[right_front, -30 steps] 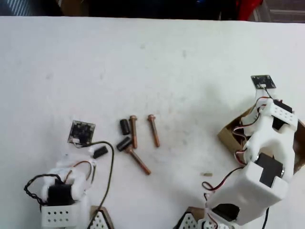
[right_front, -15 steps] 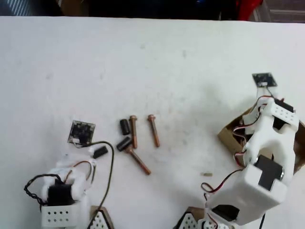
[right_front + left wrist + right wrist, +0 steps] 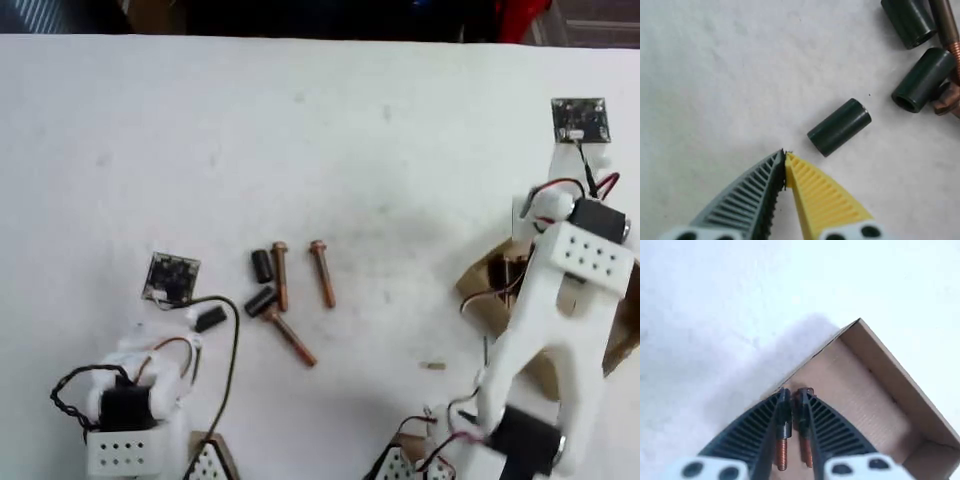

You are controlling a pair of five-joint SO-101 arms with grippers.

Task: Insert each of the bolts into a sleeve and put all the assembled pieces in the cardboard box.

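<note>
Nothing sits pinched between my right pincer's [image 3: 795, 396] nearly closed jaws, just above the cardboard box [image 3: 890, 385] floor. My left pincer [image 3: 785, 157] is closed on nothing, with a black sleeve [image 3: 839, 127] just past its tips. I judge the sleeve light, rigid and prone to rolling, so I'd grip it across its middle.

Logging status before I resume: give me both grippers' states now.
Left gripper: closed, empty.
Right gripper: nearly closed, empty, over the cardboard box.

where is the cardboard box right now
In the high view the cardboard box sits on the table's right side, partly under the right arm; the right pincer hangs over it holding nothing.
</note>
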